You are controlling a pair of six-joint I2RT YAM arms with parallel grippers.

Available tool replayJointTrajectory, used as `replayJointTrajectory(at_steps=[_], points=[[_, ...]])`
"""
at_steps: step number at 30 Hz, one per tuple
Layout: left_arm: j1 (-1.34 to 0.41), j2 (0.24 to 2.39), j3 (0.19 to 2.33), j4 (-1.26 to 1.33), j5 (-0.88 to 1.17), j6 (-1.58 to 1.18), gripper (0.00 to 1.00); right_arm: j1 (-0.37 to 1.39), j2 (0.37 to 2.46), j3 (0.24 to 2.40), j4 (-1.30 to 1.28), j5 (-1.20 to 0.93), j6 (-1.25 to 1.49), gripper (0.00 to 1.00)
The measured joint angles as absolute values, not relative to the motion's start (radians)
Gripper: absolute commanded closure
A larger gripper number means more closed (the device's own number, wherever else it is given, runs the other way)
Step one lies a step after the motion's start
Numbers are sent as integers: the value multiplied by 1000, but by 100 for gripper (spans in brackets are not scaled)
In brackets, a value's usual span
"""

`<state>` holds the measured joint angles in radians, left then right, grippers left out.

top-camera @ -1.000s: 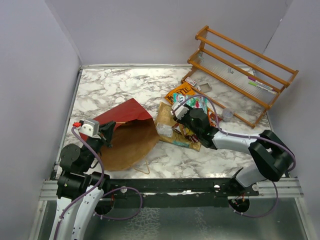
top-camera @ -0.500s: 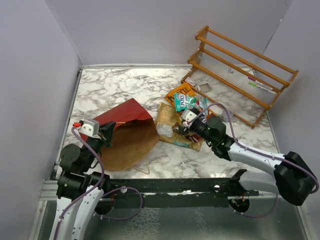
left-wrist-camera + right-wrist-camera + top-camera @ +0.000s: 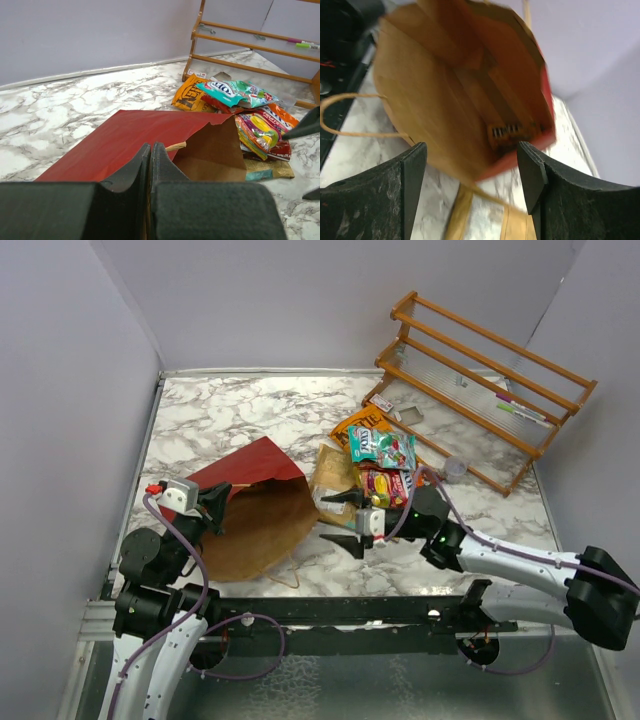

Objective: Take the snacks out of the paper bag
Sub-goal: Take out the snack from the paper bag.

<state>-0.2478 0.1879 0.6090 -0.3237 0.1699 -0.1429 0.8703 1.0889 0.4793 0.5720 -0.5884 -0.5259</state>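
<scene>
**Bag held by the handle, right fingers wide at its mouth**

We see the large dark red paper gift bag (image 3: 250,462) lying on its side on the white marble table (image 3: 230,415), its brown kraft mouth gaping. Just right of the bag, outside it, sits the heap of crinkly snack packets (image 3: 375,468), with a teal pack (image 3: 382,447) on top. Our left gripper (image 3: 151,160) is clamped on the bag's handle. Our right gripper (image 3: 345,522) hovers at the bag's mouth, fingers spread wide, holding nothing.
</scene>
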Motion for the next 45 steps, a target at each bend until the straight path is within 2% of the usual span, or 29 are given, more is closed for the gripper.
replayJointTrajectory(at_steps=[4, 8, 14, 19, 25, 31, 39, 45], points=[[-247, 188, 609, -323, 168, -143, 99, 1001, 1178, 579, 533, -585, -642, 28], [-244, 188, 609, -321, 160, -149, 98, 1060, 1319, 735, 454, -540, -721, 27], [-243, 192, 585, -248, 152, -191, 98, 1124, 1469, 794, 538, -461, -634, 25], [-244, 220, 569, -210, 153, -212, 98, 1200, 1623, 833, 572, -296, -622, 26], [-244, 213, 566, -204, 152, -211, 98, 1217, 1741, 1005, 404, -128, -900, 27], [-244, 200, 561, -191, 154, -212, 98, 1213, 1765, 1166, 239, -109, -1152, 30], [-253, 178, 559, -172, 164, -211, 98, 1208, 1892, 1221, 117, -78, -1405, 30], [-263, 178, 561, -167, 172, -212, 98, 1203, 2014, 1265, 104, 43, -1535, 29]])
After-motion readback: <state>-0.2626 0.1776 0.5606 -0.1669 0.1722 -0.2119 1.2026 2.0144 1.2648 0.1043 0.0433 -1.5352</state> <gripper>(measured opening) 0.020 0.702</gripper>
